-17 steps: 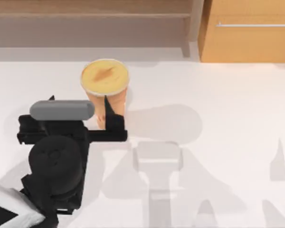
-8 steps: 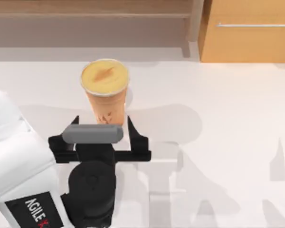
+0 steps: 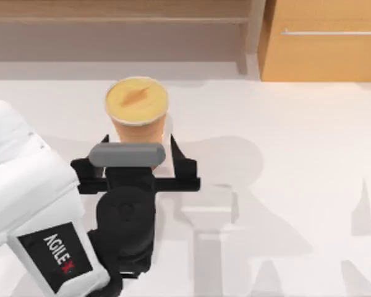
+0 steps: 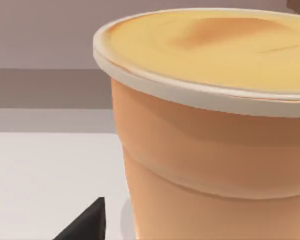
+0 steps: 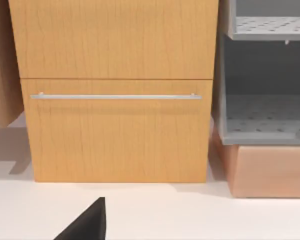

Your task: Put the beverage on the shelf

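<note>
Between the wide-open fingers of my left gripper point(image 3: 139, 158) stands the tapered orange-tan takeaway cup with a round yellowish lid point(image 3: 136, 114), upright on the white table point(image 3: 284, 154). The fingers are on each side of it, not squeezing. Past the cup runs the long brown wooden shelf point(image 3: 117, 20), beside a light-orange cabinet with a metal bar handle point(image 3: 324, 43).
</note>
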{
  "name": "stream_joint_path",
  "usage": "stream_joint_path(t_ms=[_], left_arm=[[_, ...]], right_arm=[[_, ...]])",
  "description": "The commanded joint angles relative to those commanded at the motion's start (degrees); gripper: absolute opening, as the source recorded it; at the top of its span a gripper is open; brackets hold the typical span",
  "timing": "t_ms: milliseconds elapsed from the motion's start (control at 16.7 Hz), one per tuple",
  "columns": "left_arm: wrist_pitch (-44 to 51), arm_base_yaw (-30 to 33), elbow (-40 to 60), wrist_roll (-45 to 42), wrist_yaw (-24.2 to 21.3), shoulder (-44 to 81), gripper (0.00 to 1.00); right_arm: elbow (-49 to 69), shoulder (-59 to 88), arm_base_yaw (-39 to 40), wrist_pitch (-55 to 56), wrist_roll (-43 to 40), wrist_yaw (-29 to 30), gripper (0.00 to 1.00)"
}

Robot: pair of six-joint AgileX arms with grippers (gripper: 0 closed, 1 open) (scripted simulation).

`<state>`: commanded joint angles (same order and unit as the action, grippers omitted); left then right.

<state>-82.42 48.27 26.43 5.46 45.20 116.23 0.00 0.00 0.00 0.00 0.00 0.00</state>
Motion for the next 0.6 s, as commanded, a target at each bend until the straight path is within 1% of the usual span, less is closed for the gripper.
stream_joint_path(t_ms=[180,300,600], left_arm=[[1.8,-4.5,5.3,-0.8,-4.5,3.0,1.00],[2.6,-6.5,7.7,-1.1,-6.5,4.4,1.00],[2.8,-7.1,8.3,-1.2,-7.1,4.8,1.00]], right_arm=[[0.0,0.0,0.0,0.0,0.0,0.0,1.00],[0.0,0.0,0.0,0.0,0.0,0.0,1.00],[0.0,0.0,0.0,0.0,0.0,0.0,1.00]])
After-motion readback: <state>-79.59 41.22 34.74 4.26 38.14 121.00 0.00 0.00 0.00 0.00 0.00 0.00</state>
